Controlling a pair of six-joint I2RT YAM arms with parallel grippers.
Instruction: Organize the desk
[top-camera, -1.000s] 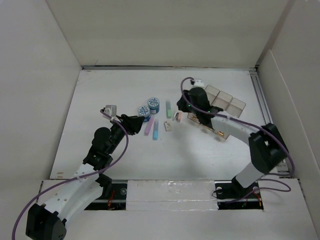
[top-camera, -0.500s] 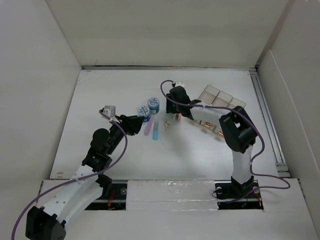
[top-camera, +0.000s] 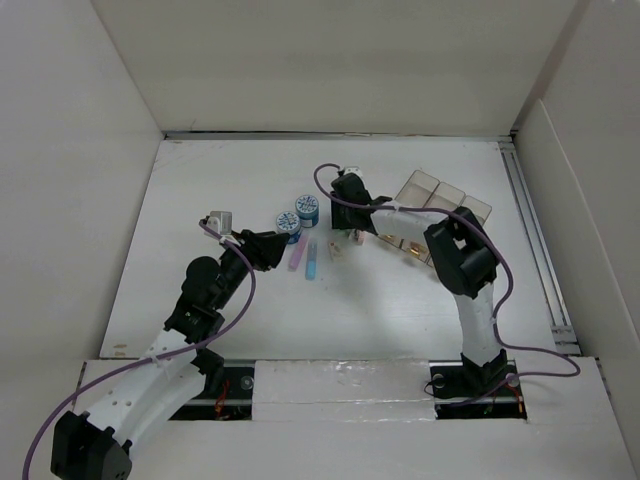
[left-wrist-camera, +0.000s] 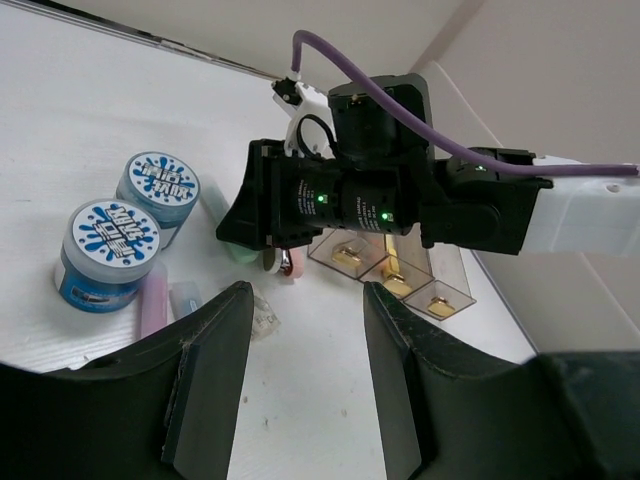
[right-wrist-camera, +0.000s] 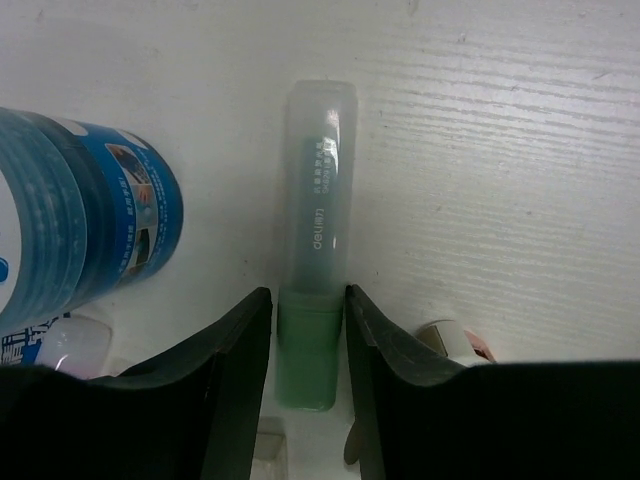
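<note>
On the white desk (top-camera: 200, 180), a green highlighter (right-wrist-camera: 318, 260) lies flat. My right gripper (right-wrist-camera: 307, 300) is down over its green end, a finger (right-wrist-camera: 375, 340) at each side, closing on it. In the top view the right gripper (top-camera: 340, 205) covers most of that highlighter. Two blue-lidded jars (top-camera: 308, 209) (top-camera: 289, 224) stand just to its left. My left gripper (left-wrist-camera: 307, 295) hovers open and empty over bare desk near the jars (left-wrist-camera: 108, 250), pointing at the right gripper.
A pink highlighter (top-camera: 298, 255) and a blue one (top-camera: 311, 260) lie side by side in front of the jars. A small wrapped piece (top-camera: 336, 252) and a pink-white item (top-camera: 355, 236) lie nearby. The clear three-compartment tray (top-camera: 445, 205) holding gold clips sits at right.
My right arm swung left from beside the tray to the green highlighter, and its jaws opened and then began closing in on the highlighter. The left arm has stayed still.
</note>
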